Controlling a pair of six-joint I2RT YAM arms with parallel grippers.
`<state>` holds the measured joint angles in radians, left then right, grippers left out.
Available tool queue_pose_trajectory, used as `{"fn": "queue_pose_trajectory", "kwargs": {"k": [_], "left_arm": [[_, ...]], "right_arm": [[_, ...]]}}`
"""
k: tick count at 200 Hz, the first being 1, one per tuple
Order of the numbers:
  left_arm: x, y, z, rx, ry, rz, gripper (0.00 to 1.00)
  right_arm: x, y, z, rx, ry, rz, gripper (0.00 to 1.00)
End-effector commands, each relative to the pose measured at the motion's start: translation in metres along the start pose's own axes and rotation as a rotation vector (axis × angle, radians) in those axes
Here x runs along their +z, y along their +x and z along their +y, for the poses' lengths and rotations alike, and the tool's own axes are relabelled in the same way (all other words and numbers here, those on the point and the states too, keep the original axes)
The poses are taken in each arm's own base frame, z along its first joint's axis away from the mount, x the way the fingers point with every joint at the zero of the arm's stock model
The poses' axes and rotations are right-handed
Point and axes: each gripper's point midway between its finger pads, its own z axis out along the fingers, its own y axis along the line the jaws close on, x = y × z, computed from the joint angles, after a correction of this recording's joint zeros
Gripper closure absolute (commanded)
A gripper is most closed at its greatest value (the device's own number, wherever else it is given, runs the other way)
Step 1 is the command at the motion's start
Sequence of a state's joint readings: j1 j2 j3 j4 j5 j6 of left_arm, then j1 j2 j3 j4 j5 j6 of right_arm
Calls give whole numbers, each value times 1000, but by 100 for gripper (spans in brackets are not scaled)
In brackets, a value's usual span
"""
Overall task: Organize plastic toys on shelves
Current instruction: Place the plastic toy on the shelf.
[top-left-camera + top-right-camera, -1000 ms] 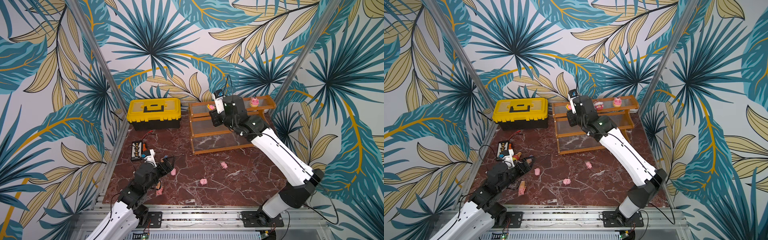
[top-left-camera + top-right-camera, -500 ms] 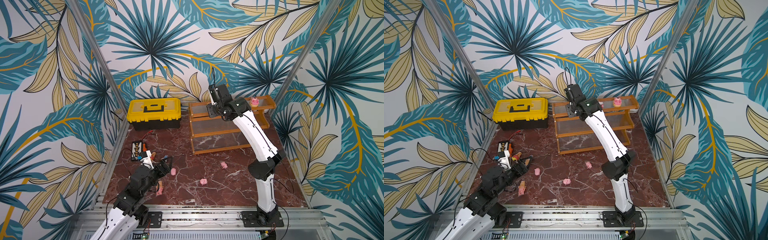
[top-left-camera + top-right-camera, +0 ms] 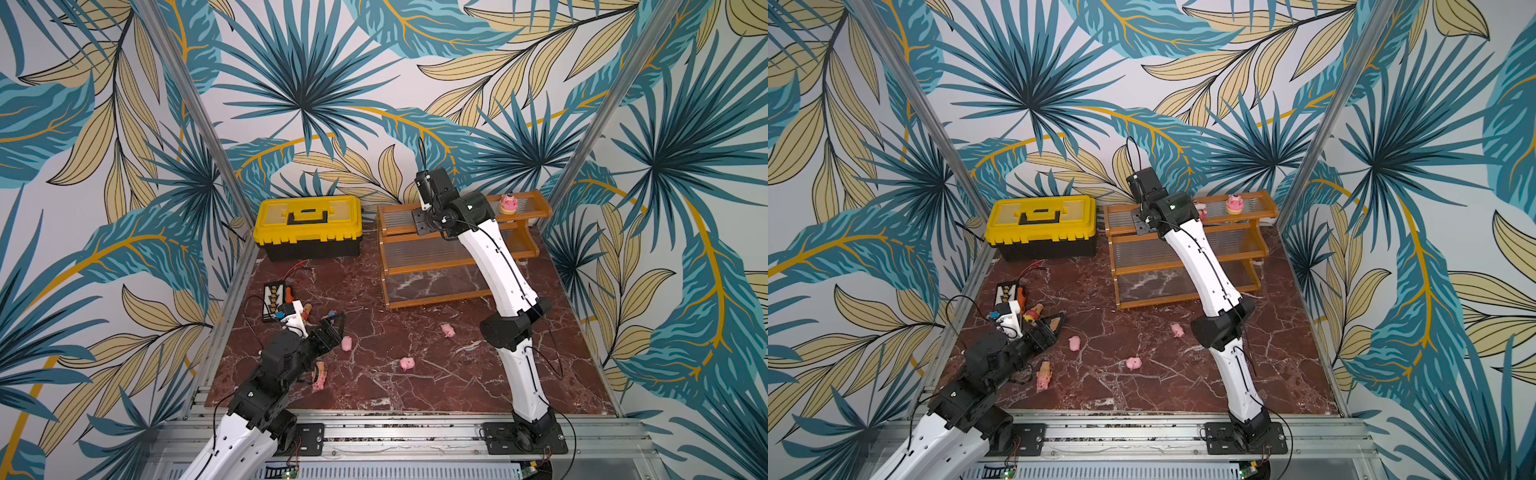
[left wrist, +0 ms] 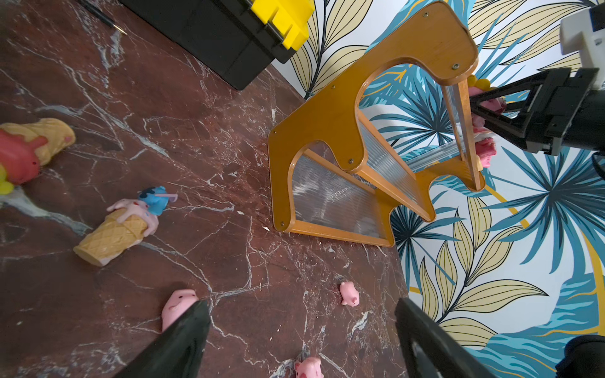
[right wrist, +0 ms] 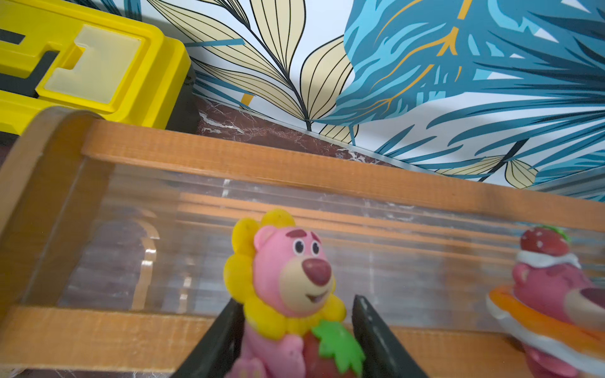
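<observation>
The shelves point(image 3: 436, 270) stand at the back right, also seen in the left wrist view point(image 4: 314, 131). My right gripper point(image 5: 296, 302) is open at the top tier point(image 5: 229, 153). A pink bear with yellow petals point(image 5: 288, 281) stands between its fingers, with a gap on one side. A second bear with a strawberry point(image 5: 553, 294) stands beside it, seen in the top right view. Three piglets point(image 3: 346, 343) point(image 3: 407, 363) point(image 3: 447, 331) and a cone figure point(image 3: 320, 376) lie on the floor. My left gripper point(image 4: 301, 307) hangs open and holds nothing, close to a piglet point(image 4: 178, 306).
A yellow-and-black toolbox point(image 3: 307, 226) sits at the back left beside the shelves. A small black board with wires point(image 3: 274, 297) lies by the left wall. Two more cone figures point(image 4: 114, 229) point(image 4: 29, 147) lie near my left arm. Walls close in on three sides.
The right arm has swung from stretched out low at the right to standing upright, with its wrist kept at the top tier. The left arm has barely moved.
</observation>
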<state>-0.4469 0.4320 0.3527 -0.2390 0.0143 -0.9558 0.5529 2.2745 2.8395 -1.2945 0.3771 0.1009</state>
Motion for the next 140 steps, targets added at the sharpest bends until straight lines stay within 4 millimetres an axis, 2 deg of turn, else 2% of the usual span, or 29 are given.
{"fn": "queue_pose_trajectory", "kwargs": {"k": [1,27,47,63,73,102,115,140], "left_arm": [[-2,-10,-8,17,14,-32,8],[-2,-11,-8,16,14,-34,8],[-2,-11,-9,15,16,-34,8],[-3,-14,-12,16,26,-44,8],[-4,-17,-16,14,36,-53,8],[-11,-37,-41,-8,95,-105,6],[-15,-52,-59,-30,129,-139,0],[-21,-82,-95,-75,161,-183,0]], "right_arm": [[-1,5,3,7,-23,22,40],[-6,0,7,17,-59,3,35],[-17,-6,10,31,-102,-21,21],[-33,-10,9,37,-126,-39,8],[-46,-10,6,40,-140,-44,3],[-86,0,7,39,-229,-26,1],[-104,5,6,26,-254,-20,1],[-139,10,6,-8,-283,-47,1]]}}
